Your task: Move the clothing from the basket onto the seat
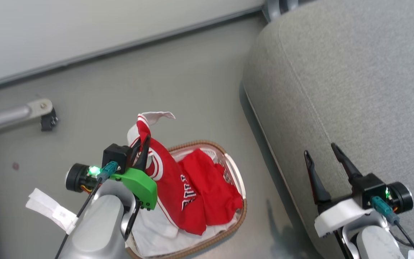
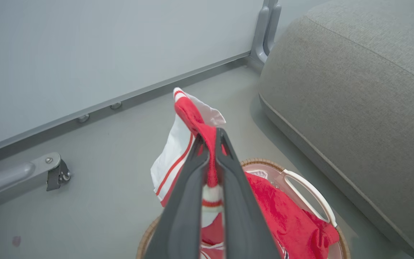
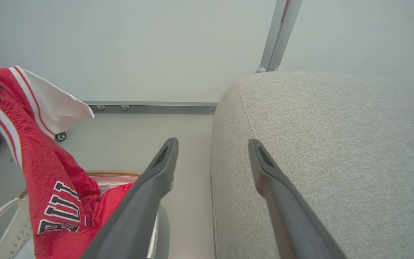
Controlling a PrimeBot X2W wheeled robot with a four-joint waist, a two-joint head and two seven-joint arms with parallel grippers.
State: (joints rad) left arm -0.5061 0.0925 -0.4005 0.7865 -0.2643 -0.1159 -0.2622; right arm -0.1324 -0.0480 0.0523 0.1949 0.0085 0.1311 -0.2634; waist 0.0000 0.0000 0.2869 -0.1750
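Jersey (image 1: 167, 176) pinched in left hand (image 2: 210, 136) over basket (image 1: 199, 144), right hand (image 1: 319, 149) wide beside seat (image 1: 354, 90)

Grey floor (image 1: 156, 90) beneath basket (image 1: 242, 189) and seat (image 1: 354, 90)

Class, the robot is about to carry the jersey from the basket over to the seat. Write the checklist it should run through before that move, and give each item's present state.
1. Left gripper shut on the jersey: ok.
2. Jersey hanging clear of the basket: not ok; its lower part lies inside.
3. Jersey free of the plain red shirt: cannot tell; the two overlap.
4. Right gripper open and holding nothing: ok.
5. Seat bare where it shows, on the robot's right of the basket: ok.
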